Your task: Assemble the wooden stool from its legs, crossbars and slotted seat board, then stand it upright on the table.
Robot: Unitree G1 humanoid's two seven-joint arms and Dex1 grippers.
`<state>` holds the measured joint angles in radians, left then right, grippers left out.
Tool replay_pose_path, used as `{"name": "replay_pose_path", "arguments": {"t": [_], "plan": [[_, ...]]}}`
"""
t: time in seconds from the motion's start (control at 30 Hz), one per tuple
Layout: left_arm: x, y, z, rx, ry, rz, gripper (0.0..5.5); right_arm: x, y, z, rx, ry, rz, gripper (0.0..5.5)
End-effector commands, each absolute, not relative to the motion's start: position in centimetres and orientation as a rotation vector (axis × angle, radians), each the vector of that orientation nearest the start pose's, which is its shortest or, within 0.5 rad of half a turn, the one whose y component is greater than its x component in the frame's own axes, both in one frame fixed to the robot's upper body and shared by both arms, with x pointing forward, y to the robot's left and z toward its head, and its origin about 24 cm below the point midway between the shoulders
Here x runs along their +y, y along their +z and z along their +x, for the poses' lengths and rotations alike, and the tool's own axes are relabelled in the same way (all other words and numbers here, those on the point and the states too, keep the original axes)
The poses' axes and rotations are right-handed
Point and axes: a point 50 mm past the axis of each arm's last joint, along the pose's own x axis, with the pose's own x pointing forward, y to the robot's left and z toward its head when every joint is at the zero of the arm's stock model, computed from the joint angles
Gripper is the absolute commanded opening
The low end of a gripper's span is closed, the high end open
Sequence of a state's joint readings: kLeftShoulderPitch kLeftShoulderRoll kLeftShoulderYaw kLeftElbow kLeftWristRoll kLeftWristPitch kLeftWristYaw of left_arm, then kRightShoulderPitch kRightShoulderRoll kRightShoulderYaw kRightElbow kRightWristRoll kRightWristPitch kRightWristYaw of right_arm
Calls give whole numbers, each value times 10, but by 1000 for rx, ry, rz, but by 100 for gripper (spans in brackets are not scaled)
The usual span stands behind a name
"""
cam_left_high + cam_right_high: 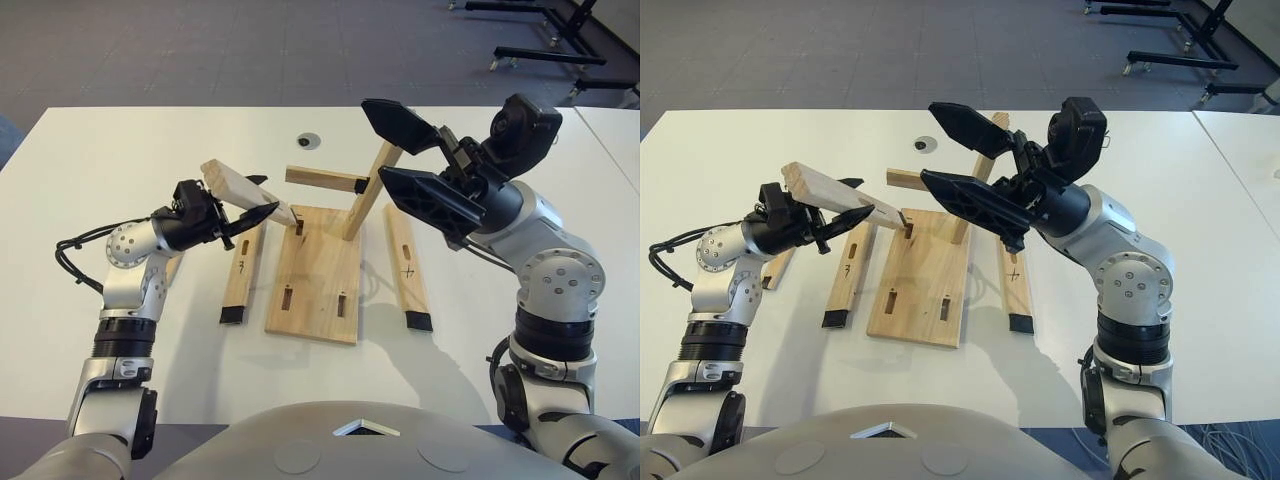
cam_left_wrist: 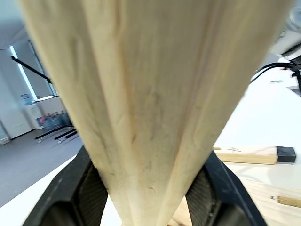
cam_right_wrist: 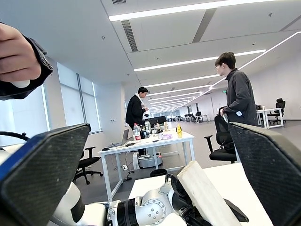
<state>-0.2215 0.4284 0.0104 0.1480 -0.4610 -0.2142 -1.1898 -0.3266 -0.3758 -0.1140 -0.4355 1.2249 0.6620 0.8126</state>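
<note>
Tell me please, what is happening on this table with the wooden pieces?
The robot is building a stool. Its left tool holds a wooden leg, tilted, with the lower end at a slot in the seat board, which lies flat on the table. A second leg stands slanted at the board's far edge, with a crossbar sticking out of it. The right tool is open and hovers above the board, holding nothing. Two more legs lie beside the board, one on each side.
</note>
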Motion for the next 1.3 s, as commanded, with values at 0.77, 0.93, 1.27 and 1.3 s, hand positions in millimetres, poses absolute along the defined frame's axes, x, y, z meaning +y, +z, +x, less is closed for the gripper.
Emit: {"name": "replay_pose_path", "arguments": {"t": [0.77,0.93,1.27,1.3], "plan": [[192,138,252,-67,-1449,311,203,-130,213,226,-313,1454,573,540],[196,139,243,8,-1460,257,203,-132,210,224,-289,1453,562,540],[208,119,240,223,-1371,172,203,-131,212,223,-276,1479,562,540],[208,117,238,243,-1377,157,203,-131,212,223,-272,1482,561,540]]}}
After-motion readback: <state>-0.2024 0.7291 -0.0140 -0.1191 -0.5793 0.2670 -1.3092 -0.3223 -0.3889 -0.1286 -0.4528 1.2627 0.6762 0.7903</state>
